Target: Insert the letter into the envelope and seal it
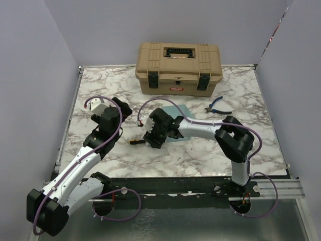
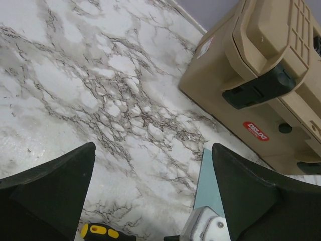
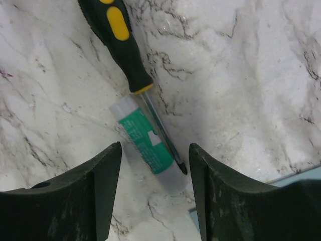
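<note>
The teal envelope (image 1: 178, 114) lies flat on the marble table in front of the toolbox, partly covered by my right arm. One edge of the envelope (image 2: 205, 183) shows in the left wrist view and a corner of the envelope (image 3: 303, 175) in the right wrist view. The letter is not in view. My left gripper (image 1: 124, 107) hovers left of the envelope, and in its own view the left gripper (image 2: 154, 150) is open wide over bare marble. My right gripper (image 1: 151, 137) is at the envelope's near-left corner; the right gripper (image 3: 155, 148) is open above a glue stick (image 3: 148, 145), with gaps on both sides.
A tan toolbox (image 1: 178, 68) stands at the back middle. Blue-handled pliers (image 1: 217, 106) lie right of the envelope. A black-and-yellow screwdriver (image 3: 125, 47) lies against the glue stick, and the screwdriver (image 1: 136, 142) sits just left of the right gripper. White walls enclose the table.
</note>
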Available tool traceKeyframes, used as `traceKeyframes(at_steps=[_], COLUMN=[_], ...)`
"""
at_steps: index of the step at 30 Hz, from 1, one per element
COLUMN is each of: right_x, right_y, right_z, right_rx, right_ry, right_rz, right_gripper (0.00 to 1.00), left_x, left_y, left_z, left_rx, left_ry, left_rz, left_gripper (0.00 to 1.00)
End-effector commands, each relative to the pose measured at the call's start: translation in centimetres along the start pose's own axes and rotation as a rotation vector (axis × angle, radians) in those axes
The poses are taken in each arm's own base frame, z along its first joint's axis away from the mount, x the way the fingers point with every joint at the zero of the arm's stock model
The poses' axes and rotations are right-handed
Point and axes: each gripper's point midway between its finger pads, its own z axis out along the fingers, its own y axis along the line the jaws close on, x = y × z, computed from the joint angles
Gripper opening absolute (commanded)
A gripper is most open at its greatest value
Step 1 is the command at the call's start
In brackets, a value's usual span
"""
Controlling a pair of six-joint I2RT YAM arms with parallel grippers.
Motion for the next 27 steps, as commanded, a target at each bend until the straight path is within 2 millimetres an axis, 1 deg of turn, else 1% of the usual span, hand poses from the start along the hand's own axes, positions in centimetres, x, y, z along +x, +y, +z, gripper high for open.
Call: traceKeyframes(at_steps=[1,5,8,9,13,15,16,20,23,25,27], right_x=[2.1,3.3,3.6,3.6,3.1,2.3,1.9,-0.4,-1.6,-2.8,-3.9], right_y=[-0.6,-0.7,-0.6,-0.5,-0.5,-0.4,-0.3,0.2,0.6,0.7,0.6], right_z=[0.2,0.4,0.5,0.5,0.0,-0.9,-1.4,-4.1,-6.1,-7.7,-9.2], right_rx=[0.053,0.082,0.093,0.095,0.107,0.117,0.119,0.131,0.139,0.153,0.176], right_ry=[0.119,0.163,0.165,0.161,0.132,0.09,0.068,-0.047,-0.103,-0.152,-0.206], right_rz=[-0.083,-0.094,-0.097,-0.099,-0.112,-0.12,-0.126,-0.141,-0.144,-0.147,-0.149], right_gripper=[0.59,0.56,0.52,0.49,0.25,0.17,0.16,0.14,0.14,0.13,0.13], left_x=[0.2,0.0,-0.1,-0.1,-0.1,-0.1,-0.1,-0.5,-0.5,-0.1,0.8], left_y=[1.0,1.1,1.1,1.1,1.0,0.8,0.7,0.3,-0.3,-1.4,-3.0], left_z=[0.4,0.4,0.4,0.4,0.3,0.3,0.2,-0.2,-0.4,-0.6,-0.9], left_rx=[-0.033,-0.035,-0.034,-0.033,-0.023,-0.016,-0.011,0.016,0.047,0.101,0.187], left_ry=[-0.001,-0.005,-0.005,-0.005,0.002,0.007,0.011,0.01,0.023,0.056,0.113], left_rz=[0.013,0.008,0.005,0.004,0.002,0.002,0.004,0.011,0.015,0.026,0.055], left_gripper=[0.99,0.99,0.99,0.99,0.99,0.99,0.99,0.99,0.99,0.99,0.99])
